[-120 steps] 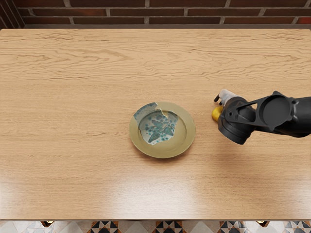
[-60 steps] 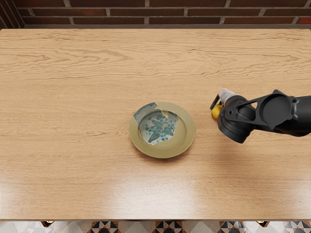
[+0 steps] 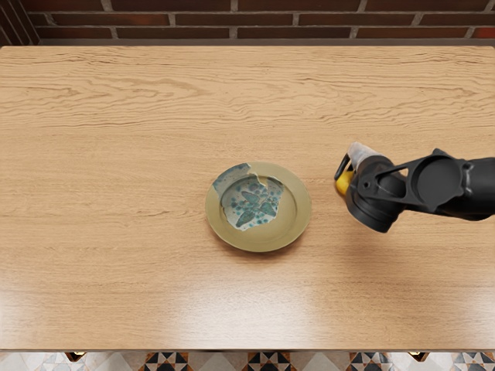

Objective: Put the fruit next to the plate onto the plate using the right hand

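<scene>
A small yellow fruit [image 3: 345, 183] lies on the wooden table [image 3: 116, 154], a short way right of the plate. The plate [image 3: 298, 222] is olive-rimmed with a green-blue leaf pattern and sits near the table's middle with nothing on it. My right hand [image 3: 347, 173] comes in from the right edge and sits over the fruit, hiding most of it. One dark finger [image 3: 341, 165] curls around the fruit's left side, so the hand is shut on it. The fruit still looks to be at table height. The left arm does not show.
A brick wall [image 3: 247, 19] runs behind the table's far edge. The near edge of the table lies along the bottom of the view, with patterned floor tiles below it.
The right hand has edged slightly left and its dark finger has closed around the fruit's left side, covering more of the yellow. The plate has not moved.
</scene>
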`<state>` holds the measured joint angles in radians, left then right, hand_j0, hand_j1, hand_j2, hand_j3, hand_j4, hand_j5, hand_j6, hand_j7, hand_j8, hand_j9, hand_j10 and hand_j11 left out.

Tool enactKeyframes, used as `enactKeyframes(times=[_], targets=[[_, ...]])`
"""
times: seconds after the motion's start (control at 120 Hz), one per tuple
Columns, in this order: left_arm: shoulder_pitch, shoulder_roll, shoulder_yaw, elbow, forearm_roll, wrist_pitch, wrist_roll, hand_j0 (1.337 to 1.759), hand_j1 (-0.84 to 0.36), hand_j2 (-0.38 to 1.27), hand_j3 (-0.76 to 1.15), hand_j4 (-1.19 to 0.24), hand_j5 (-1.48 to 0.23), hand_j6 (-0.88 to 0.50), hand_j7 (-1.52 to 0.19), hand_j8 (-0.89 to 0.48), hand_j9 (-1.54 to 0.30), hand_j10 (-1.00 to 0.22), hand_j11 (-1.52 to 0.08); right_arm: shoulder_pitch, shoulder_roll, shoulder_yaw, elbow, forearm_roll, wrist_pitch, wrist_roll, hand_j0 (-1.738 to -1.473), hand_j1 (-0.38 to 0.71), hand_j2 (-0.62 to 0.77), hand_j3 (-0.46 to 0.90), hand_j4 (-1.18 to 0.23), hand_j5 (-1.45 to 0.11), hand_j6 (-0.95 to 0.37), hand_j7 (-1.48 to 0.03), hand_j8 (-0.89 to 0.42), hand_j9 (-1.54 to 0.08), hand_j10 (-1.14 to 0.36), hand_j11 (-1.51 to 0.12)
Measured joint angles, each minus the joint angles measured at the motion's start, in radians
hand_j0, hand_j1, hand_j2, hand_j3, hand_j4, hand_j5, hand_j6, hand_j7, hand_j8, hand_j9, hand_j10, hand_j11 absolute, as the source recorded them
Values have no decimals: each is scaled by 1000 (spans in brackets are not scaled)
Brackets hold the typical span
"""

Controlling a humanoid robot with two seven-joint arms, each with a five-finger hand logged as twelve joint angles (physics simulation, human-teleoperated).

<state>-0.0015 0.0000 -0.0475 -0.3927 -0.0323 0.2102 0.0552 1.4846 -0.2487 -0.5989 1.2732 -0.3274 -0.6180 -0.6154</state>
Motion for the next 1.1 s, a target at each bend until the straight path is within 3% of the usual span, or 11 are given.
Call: enactKeyframes(times=[0.042, 0.067, 0.117, 0.225, 0.4, 0.567, 0.8, 0.875, 1.033, 1.058, 1.1], targets=[[0, 0, 0, 0, 0, 0, 0, 1658, 341, 1, 0, -7, -9, -7, -9, -7, -9, -7, -9, 3, -2, 2, 1, 10, 2, 1, -1641, 140, 41, 138, -901, -993, -409, -1120, -454, -1082, -780, -1106], [0, 0, 0, 0, 0, 0, 0, 1658, 341, 1, 0, -7, -9, -7, -9, -7, -9, -7, -9, 4, -5, 10, 1, 16, 4, 1, -1639, 156, 115, 4, -896, -1008, -408, -1121, -450, -1092, -778, -1117], [0, 0, 0, 0, 0, 0, 0, 1658, 341, 1, 0, -6, -9, -6, -9, -6, -9, -7, -9, 6, -11, 33, 2, 24, 7, 2, -1642, 208, 242, 1, -863, -1039, -390, -1124, -417, -1108, -745, -1130], [0, 0, 0, 0, 0, 0, 0, 1658, 341, 1, 0, -7, -9, -6, -9, -6, -9, -7, -9, 15, -25, 81, 3, 33, 11, 2, -1645, 259, 322, 1, -811, -1096, -357, -1128, -369, -1130, -699, -1141], [0, 0, 0, 0, 0, 0, 0, 1658, 341, 1, 0, -6, -9, -6, -9, -6, -9, -6, -9, 12, -101, 285, 3, 27, 48, 3, -1648, 268, 328, 0, -786, -1150, -359, -1132, -354, -1149, -707, -1156], [0, 0, 0, 0, 0, 0, 0, 1658, 341, 1, 0, -6, -9, -6, -9, -6, -9, -6, -9, -13, -114, 452, 4, 24, 163, 4, -1648, 278, 345, 0, -768, -1173, -352, -1133, -345, -1154, -713, -1159], [0, 0, 0, 0, 0, 0, 0, 1658, 341, 1, 0, -7, -9, -6, -9, -6, -9, -7, -9, -76, -34, 503, 39, 36, 212, 4, -1650, 269, 325, 1, -770, -1196, -346, -1134, -343, -1161, -721, -1173], [0, 0, 0, 0, 0, 0, 0, 1658, 341, 1, 0, -7, -9, -7, -9, -7, -9, -7, -9, -82, -35, 507, 71, 42, 230, 4, -1651, 311, 431, 1, -771, -1203, -340, -1134, -334, -1161, -723, -1173], [0, 0, 0, 0, 0, 0, 0, 1658, 341, 1, 0, -7, -9, -7, -9, -7, -9, -7, -9, -85, -63, 514, 104, 55, 263, 4, -1652, 317, 483, 0, -803, -1205, -355, -1134, -345, -1173, -760, -1180], [0, 0, 0, 0, 0, 0, 0, 1658, 341, 1, 0, -7, -9, -7, -9, -7, -9, -7, -9, -85, -67, 515, 106, 56, 265, 4, -1653, 307, 468, 0, -781, -1151, -360, -1084, -351, -1120, -742, -1127], [0, 0, 0, 0, 0, 0, 0, 1658, 341, 1, 0, -7, -9, -7, -9, -7, -9, -7, -9, -81, -72, 515, 108, 55, 267, 4, -1654, 186, 381, 0, -637, -939, -294, -884, -286, -914, -620, -920]])
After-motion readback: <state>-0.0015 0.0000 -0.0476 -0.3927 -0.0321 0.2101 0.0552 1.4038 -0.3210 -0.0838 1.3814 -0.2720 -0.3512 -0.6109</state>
